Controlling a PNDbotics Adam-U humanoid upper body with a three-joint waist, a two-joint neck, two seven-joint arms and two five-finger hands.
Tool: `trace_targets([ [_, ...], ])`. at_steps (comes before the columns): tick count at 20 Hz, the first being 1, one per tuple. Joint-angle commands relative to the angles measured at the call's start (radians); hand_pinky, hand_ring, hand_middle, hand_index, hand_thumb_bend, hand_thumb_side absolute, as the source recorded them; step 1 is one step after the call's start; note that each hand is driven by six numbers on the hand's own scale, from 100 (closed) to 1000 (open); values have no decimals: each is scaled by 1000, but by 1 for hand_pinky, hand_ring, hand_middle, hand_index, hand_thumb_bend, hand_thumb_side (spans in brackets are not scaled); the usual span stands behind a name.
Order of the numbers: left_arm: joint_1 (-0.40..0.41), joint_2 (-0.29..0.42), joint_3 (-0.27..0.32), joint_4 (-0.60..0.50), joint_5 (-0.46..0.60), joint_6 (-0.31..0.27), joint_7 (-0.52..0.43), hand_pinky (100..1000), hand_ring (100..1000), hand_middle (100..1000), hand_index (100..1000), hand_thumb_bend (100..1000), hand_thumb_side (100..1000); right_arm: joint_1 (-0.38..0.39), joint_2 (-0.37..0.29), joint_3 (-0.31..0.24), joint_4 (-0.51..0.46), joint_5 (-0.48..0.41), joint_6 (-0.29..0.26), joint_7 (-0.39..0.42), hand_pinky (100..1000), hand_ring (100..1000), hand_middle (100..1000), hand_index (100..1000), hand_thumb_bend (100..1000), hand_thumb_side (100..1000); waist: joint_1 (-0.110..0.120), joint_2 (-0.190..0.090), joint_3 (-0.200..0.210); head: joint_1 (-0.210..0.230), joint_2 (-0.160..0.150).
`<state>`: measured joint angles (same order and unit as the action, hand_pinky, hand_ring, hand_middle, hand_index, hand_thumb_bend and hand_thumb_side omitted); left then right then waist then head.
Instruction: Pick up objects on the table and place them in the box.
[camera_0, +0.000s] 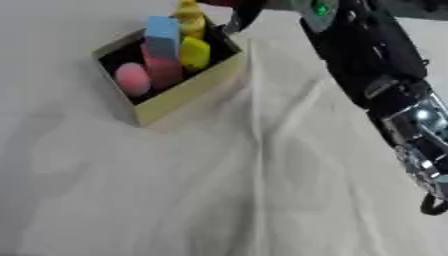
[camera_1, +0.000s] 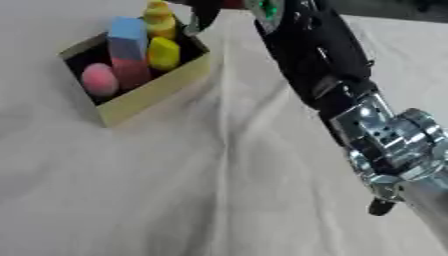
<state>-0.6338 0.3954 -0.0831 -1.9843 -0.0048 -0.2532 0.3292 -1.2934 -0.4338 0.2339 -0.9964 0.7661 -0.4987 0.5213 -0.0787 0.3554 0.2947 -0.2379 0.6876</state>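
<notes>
Box (camera_0: 179, 95) at the table's (camera_0: 219, 200) far left corner.
We see our right hand (camera_1: 203, 15) above its far edge; finger state cannot be determined. Blocks (camera_0: 162, 42) stand inside.

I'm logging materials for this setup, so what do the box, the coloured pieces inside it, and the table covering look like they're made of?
The box looks like tan cardboard, matte, with thin flat walls. The blue block, yellow pieces and pink rounded piece look like soft foam, dull with rounded edges, though plastic is possible. The table covering looks like white cloth, with folds and creases.
</notes>
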Motion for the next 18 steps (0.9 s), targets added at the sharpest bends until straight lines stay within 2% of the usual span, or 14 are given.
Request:
trace_targets([
  [1,-6,16,4,-16,1,0,-1,684,785,651,803,524,523,-29,-35,-6,-41,-28,11,15,896,932,797,891,544,145,12,-32,-3,4,12],
  [2,-5,17,4,-16,1,0,-2,684,785,651,803,527,524,-29,-38,0,-46,-30,10,22,894,932,800,894,560,149,13,-35,-5,4,16],
  [7,1,19,6,-16,0,-1,1,685,785,652,804,526,522,-18,-73,13,-121,-79,7,38,888,925,789,888,522,136,17,-41,-12,11,28],
  [9,2,20,9,-16,-1,-2,5,685,785,653,804,528,521,0,-107,4,-190,-131,35,13,880,916,777,881,466,139,18,-41,-17,15,32],
  [10,2,20,12,-16,-2,-3,8,686,785,653,804,528,519,14,-130,-3,-234,-164,56,-13,875,907,769,882,393,173,19,-41,-20,18,35],
  [11,2,21,14,-16,-3,-4,11,686,785,654,805,528,519,30,-154,-6,-280,-200,80,-39,884,905,768,882,381,186,19,-41,-22,20,37],
  [12,1,21,18,-16,-4,-5,15,687,785,654,805,529,517,48,-178,-16,-327,-248,111,-77,869,892,746,866,256,336,21,-40,-26,24,40],
  [13,0,22,21,-16,-6,-6,19,688,785,655,805,530,516,71,-206,-25,-378,-307,143,-122,868,886,733,848,169,427,23,-38,-29,28,43],
  [14,0,23,25,-16,-7,-7,23,688,785,655,805,531,515,97,-235,-35,-435,-374,173,-170,867,881,722,833,119,470,26,-36,-32,31,45],
  [17,3,28,36,-16,-15,-9,37,688,785,655,805,531,514,182,-321,-63,-602,-557,242,-287,870,893,720,816,100,533,35,-30,-40,34,43],
  [18,5,31,41,-16,-18,-10,43,689,785,655,805,531,513,212,-345,-76,-650,-602,256,-315,891,923,728,803,100,580,40,-28,-45,35,44],
])
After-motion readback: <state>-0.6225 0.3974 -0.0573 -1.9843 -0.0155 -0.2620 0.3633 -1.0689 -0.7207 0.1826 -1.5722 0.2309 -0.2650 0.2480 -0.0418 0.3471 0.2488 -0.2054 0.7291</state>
